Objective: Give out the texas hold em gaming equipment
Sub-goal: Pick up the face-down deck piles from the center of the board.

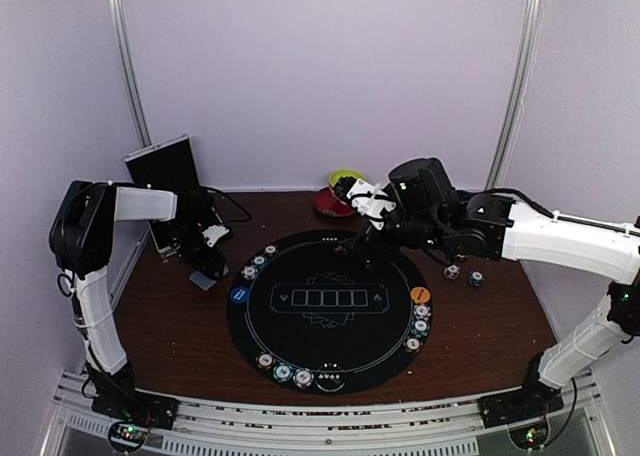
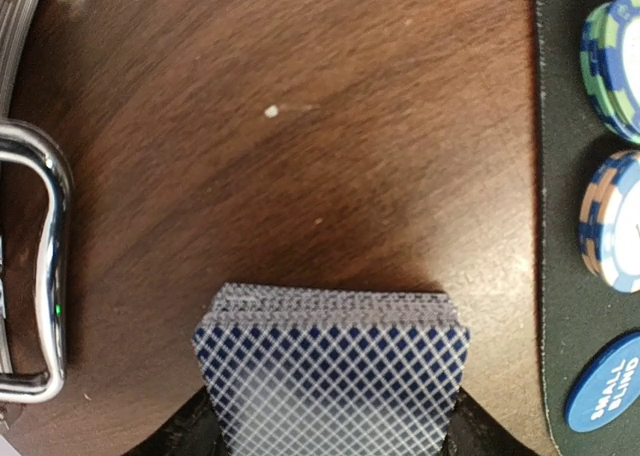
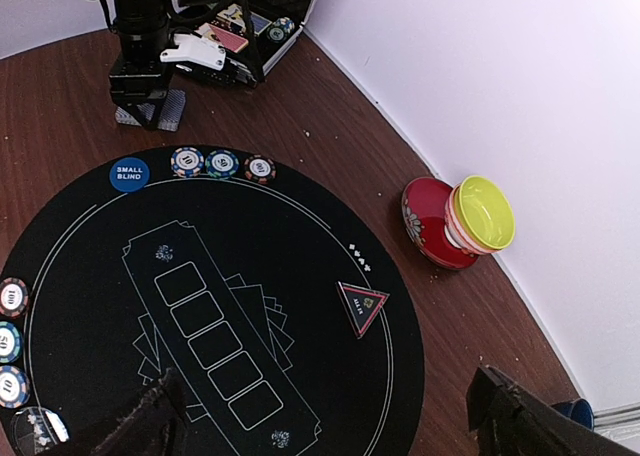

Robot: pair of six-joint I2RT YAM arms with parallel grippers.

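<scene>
The left arm rises from the near left corner, folds at the elbow and reaches down to the bench (image 1: 160,326) at the far left, in front of the open case (image 1: 160,171). The left pincer (image 1: 205,264) points straight down and is closing on the deck of cards (image 2: 335,376), a dark finger (image 2: 185,436) at each side of it. The deck sits on the wood, just left of the round black mat (image 1: 330,326), with a strip of open wood between deck and mat edge. Striped chips (image 2: 615,66) stand just inside that edge, the blue disc (image 2: 605,381) nearer. The right arm stretches from the near right across to the far middle; the right pincer (image 3: 325,406) hangs above the mat's far part, spread wide, gripping nothing. More chips line the mat's right and near edges beside the orange disc (image 1: 420,295), and two lie on the wood to its right. Stacked bowls (image 3: 470,221) stand against the far wall
</scene>
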